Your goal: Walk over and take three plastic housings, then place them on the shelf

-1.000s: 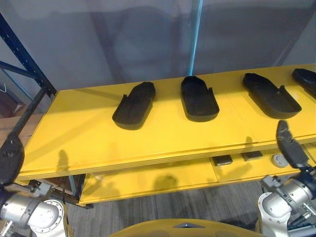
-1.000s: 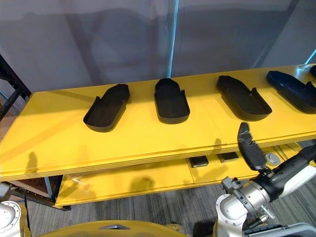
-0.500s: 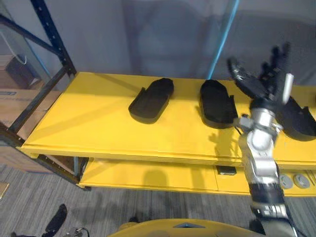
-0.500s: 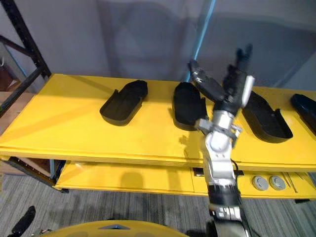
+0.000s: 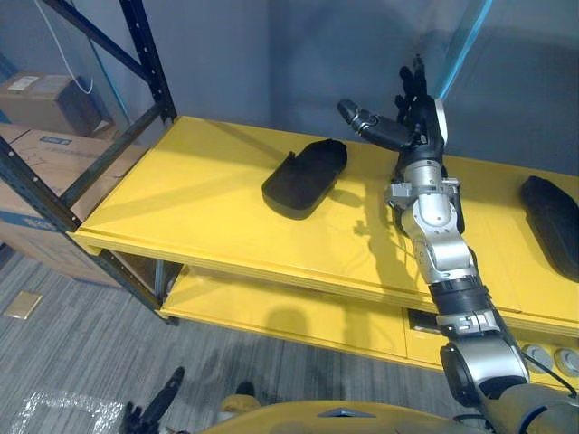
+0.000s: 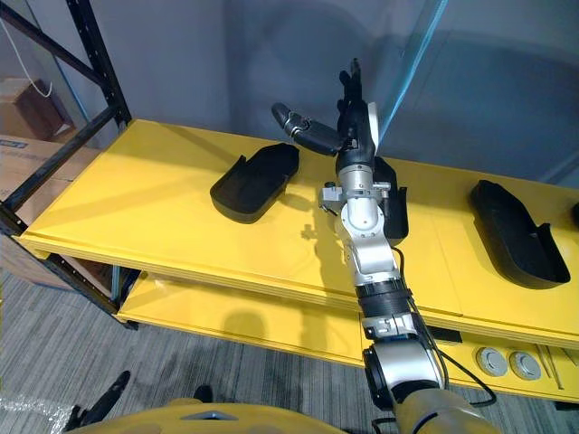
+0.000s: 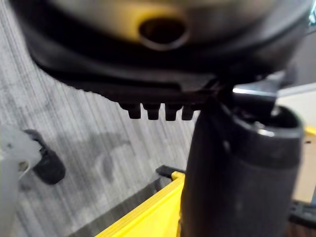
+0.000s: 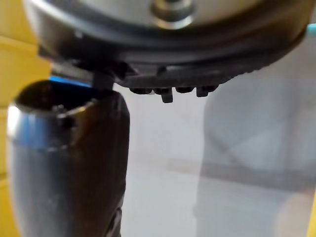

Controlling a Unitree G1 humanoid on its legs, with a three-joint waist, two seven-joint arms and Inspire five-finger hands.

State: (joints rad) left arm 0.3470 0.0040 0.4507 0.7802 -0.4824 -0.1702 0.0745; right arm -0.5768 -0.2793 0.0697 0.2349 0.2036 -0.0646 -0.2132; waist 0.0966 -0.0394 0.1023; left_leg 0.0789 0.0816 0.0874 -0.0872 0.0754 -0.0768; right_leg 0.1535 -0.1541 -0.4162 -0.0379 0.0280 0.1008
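Observation:
At least four black plastic housings lie on the yellow shelf top (image 5: 199, 208). One housing (image 5: 306, 176) lies left of my raised right arm. A second housing (image 6: 398, 212) is mostly hidden behind that arm. The others lie further right. My right hand (image 6: 353, 122) is held up over the shelf, open, fingers pointing forward to the wall and slightly up and thumb out to the left, holding nothing and touching no housing. My left hand (image 5: 152, 411) hangs low near the floor, with relaxed fingers and nothing in it.
Dark rack uprights (image 5: 145, 63) stand at the shelf's left end, with cardboard boxes (image 5: 50, 99) beyond them. A lower yellow shelf (image 5: 271, 316) carries round silver parts (image 6: 507, 362) at the right. A grey wall and a blue pole (image 5: 461, 45) stand behind.
The camera has swung, shifting the whole scene. My right arm has risen from below the shelf edge to above the shelf top. My left hand has dropped low.

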